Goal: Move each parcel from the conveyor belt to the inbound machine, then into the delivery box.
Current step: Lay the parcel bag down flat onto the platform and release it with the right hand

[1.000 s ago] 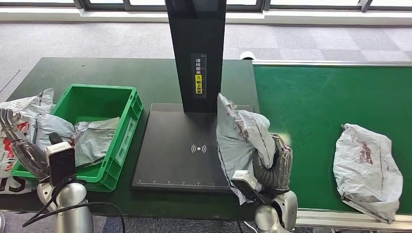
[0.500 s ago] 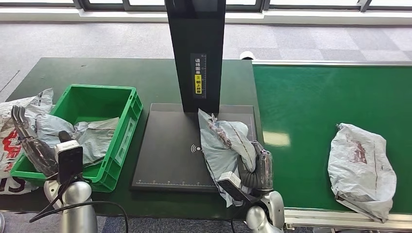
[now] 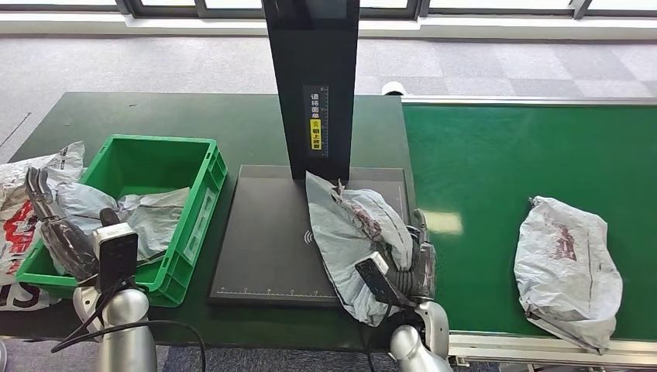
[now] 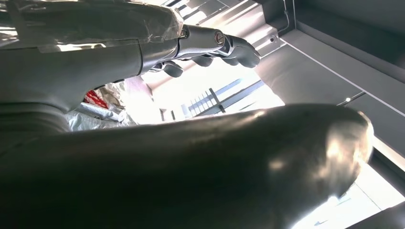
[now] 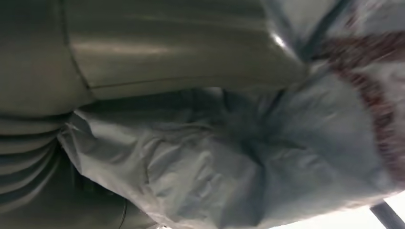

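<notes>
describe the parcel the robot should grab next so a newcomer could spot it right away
Find the bright green conveyor belt on the right of the table. On its near right part lies a crumpled grey-white plastic parcel with a dark reddish print. It alone lies on the belt with no hand on it; the parcel on the scanner plate is in the right hand.

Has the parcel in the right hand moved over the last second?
Yes. The grey parcel in the right hand has come left and down, from upright at the black scanner plate's right edge to lying over it, nearer the wireless symbol.
</notes>
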You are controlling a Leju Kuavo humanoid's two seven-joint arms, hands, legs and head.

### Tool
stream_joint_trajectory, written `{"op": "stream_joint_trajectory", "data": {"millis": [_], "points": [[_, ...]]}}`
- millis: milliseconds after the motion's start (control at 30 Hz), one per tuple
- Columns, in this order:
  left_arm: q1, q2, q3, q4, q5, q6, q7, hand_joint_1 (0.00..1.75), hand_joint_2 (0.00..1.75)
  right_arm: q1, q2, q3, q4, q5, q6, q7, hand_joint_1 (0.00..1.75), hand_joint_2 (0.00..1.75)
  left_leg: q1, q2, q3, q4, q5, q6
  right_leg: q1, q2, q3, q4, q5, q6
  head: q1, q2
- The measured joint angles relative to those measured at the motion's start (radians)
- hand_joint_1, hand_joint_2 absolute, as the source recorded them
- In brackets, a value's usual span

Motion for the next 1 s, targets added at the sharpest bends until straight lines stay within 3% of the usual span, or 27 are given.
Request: {"op": "stream_joint_trajectory", "data": {"millis": [33,167,433,567,800,1000], "points": [[0.0,0.0,0.0,-0.001,0.0,0.0,0.0,0.0,0.0,-0.003,-0.002,-0.006,0.005,-0.012,-0.001,0.004,0.0,0.0,0.0,0.0,0.0,0.0,0.0,0.0,0.0,0.0,0.0,0.0,0.0,0.0,0.0,0.0],[0.0,0.0,-0.006,-0.002,-0.004,0.0,0.0,0.0,1.75,-0.006,-0.009,-0.017,0.013,-0.051,-0.001,-0.01,0.0,0.0,0.0,0.0,0.0,0.0,0.0,0.0,0.0,0.0,0.0,0.0,0.0,0.0,0.0,0.0],[-0.011,-0.001,-0.119,0.057,-0.091,-0.001,0.043,0.0,1.75,0.015,0.004,-0.066,-0.065,-0.177,-0.003,-0.217,0.0,0.0,-0.001,0.0,0.001,0.0,0.0,0.0,0.0,0.001,-0.001,0.0,0.001,0.0,0.0,0.0],[-0.023,0.004,-0.276,0.152,-0.068,-0.046,0.082,0.0,1.75,0.035,0.016,-0.08,-0.124,-0.265,-0.003,-0.301,0.0,0.0,-0.002,0.0,0.0,0.001,0.0,0.0,0.0,0.001,0.0,0.0,0.001,0.0,0.0,0.0],[-0.07,-0.001,-0.512,0.308,-0.034,-0.174,0.082,0.0,1.75,0.046,0.025,-0.082,-0.18,-0.312,-0.003,-0.315,0.0,0.0,-0.002,0.003,0.0,0.001,0.0,0.0,-0.002,0.003,-0.001,0.0,0.002,0.001,0.0,0.0],[-0.164,-0.016,-0.609,0.506,-0.038,-0.235,0.164,0.0,1.75,0.054,0.029,-0.065,-0.205,-0.374,-0.003,-0.316,0.0,0.0,-0.002,0.003,0.0,0.001,0.0,0.0,-0.002,0.003,-0.001,0.0,0.003,0.001,0.0,0.0]]}}
